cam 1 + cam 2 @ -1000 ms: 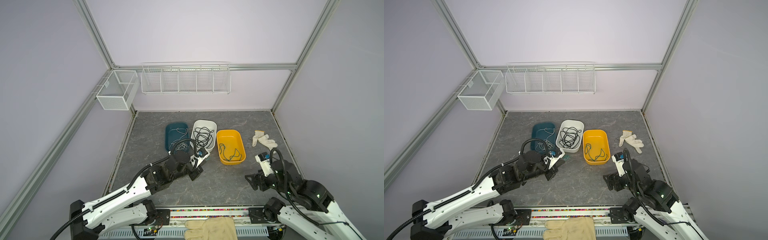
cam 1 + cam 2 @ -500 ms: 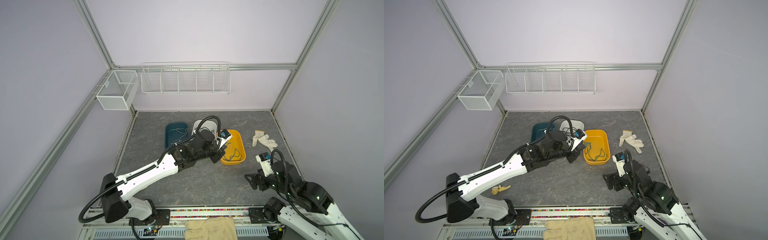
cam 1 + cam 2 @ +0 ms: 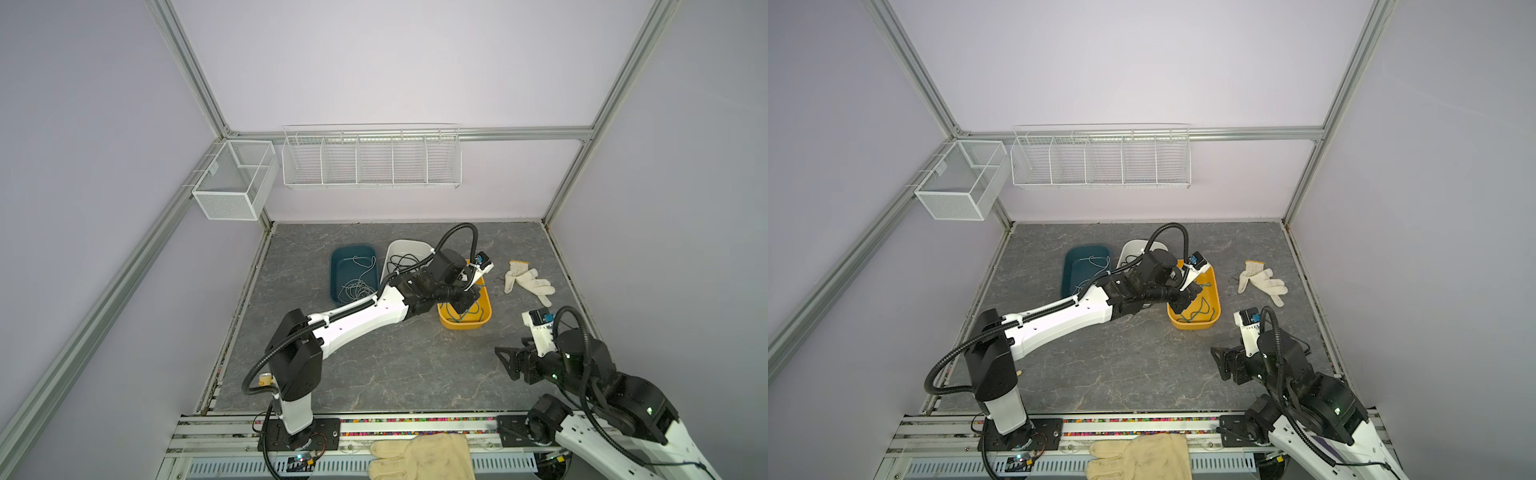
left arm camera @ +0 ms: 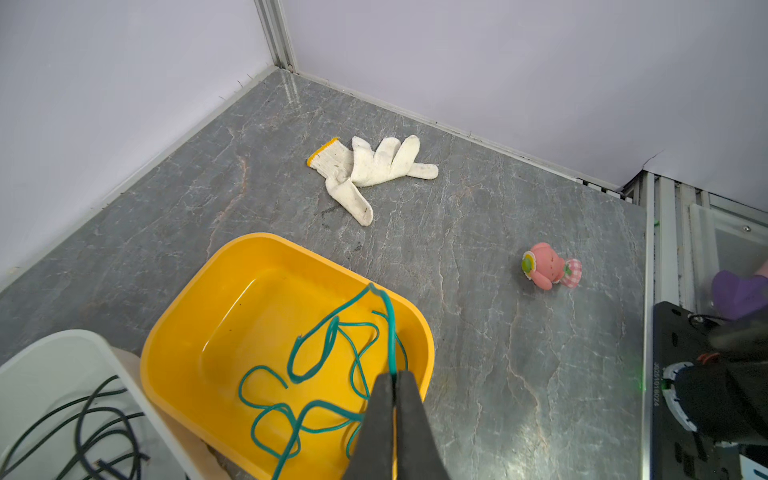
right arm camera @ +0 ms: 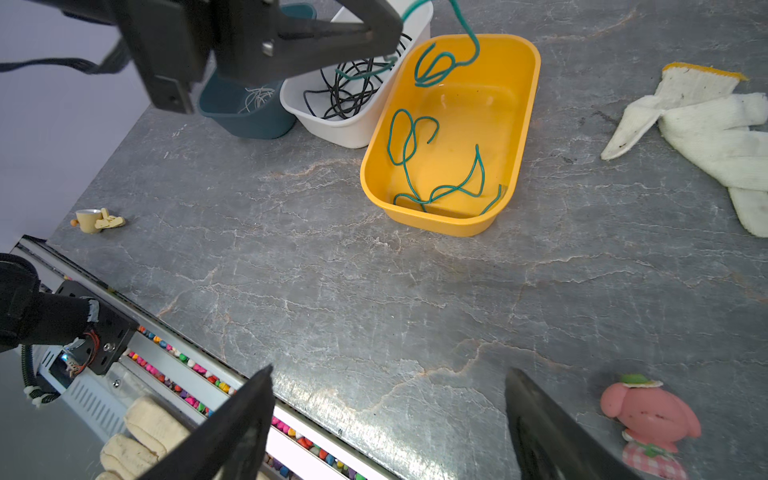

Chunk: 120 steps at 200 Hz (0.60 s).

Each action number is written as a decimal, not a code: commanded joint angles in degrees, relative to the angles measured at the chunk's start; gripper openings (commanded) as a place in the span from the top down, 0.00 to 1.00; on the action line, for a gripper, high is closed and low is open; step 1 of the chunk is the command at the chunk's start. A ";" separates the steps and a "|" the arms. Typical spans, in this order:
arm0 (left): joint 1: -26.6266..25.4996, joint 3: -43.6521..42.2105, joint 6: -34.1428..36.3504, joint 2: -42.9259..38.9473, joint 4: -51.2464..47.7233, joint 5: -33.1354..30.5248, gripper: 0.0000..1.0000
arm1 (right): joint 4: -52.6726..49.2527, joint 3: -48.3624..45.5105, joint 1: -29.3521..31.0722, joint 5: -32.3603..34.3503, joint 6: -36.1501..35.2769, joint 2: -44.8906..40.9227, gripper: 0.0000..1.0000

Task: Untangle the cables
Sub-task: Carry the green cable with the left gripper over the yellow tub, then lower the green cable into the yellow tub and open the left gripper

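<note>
At the near left edge of the table (image 3: 374,365) we see a small yellow toy cup (image 5: 97,219). Farther back, left of centre, a teal bin (image 3: 345,270) holds the white cables (image 3: 358,286). Just beside it on the right, a white bin (image 3: 405,243) holds the black cables (image 5: 349,89). Next to the right is the yellow bin (image 3: 465,324), where most of the teal-green cable (image 4: 390,332) lies in loose loops.

The left arm (image 3: 361,320) reaches across the white bin. The left jaws are pressed together on one strand of that cable above the yellow bin, and the strand hangs from their tip into it. Another green strand trails over the black cables.

Right of the yellow bin, apart from it, a white glove (image 3: 525,280) lies flat. Nearer us a pink toy (image 4: 548,268) lies on the table. At the near right, on the right arm (image 3: 582,365), the right jaws are spread wide above the table with nothing between them.
</note>
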 commanded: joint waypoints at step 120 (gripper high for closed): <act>2.86 2.32 -4.77 14.03 9.16 4.31 1.00 | 1.47 -1.64 0.24 2.86 1.15 -5.99 0.12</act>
